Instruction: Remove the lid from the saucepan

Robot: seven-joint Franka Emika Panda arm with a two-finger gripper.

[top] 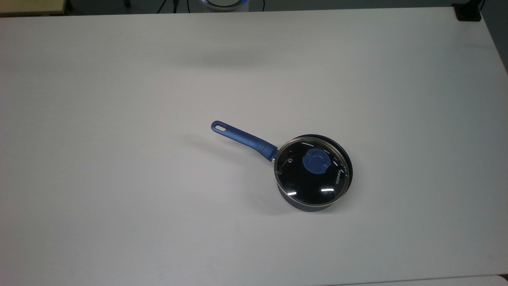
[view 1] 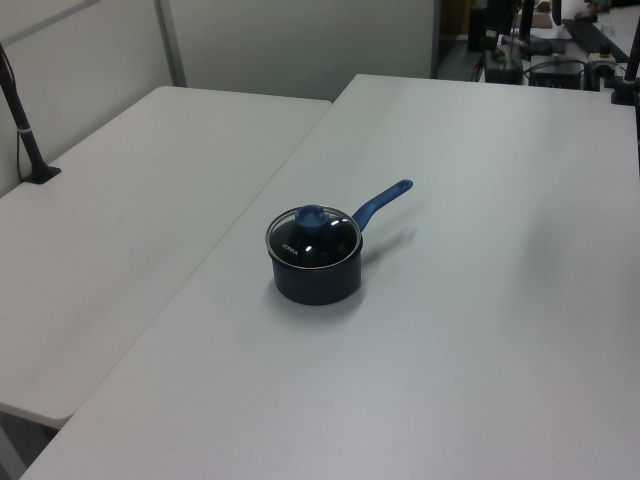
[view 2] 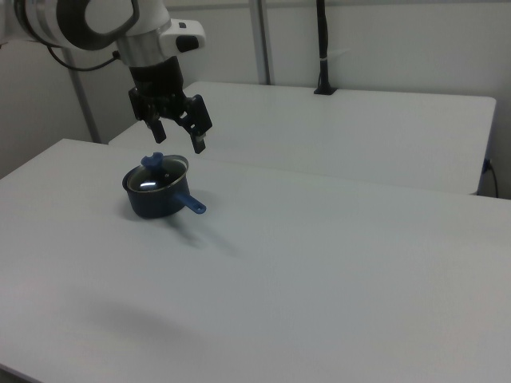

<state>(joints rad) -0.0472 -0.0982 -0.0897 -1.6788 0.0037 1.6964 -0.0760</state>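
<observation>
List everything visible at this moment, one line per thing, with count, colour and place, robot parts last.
saucepan: one, dark navy with a long blue handle, on the white table, right of centre in the top view.
lid: one, clear glass with steel rim and blue knob, seated on the saucepan.
table: one under the pan, white; a second white one beside it in the left view.
black pole: one, standing on the far table in the right view.
arm: one, white and black, at the right view's upper left.
gripper: one, black, open, in the air.
</observation>
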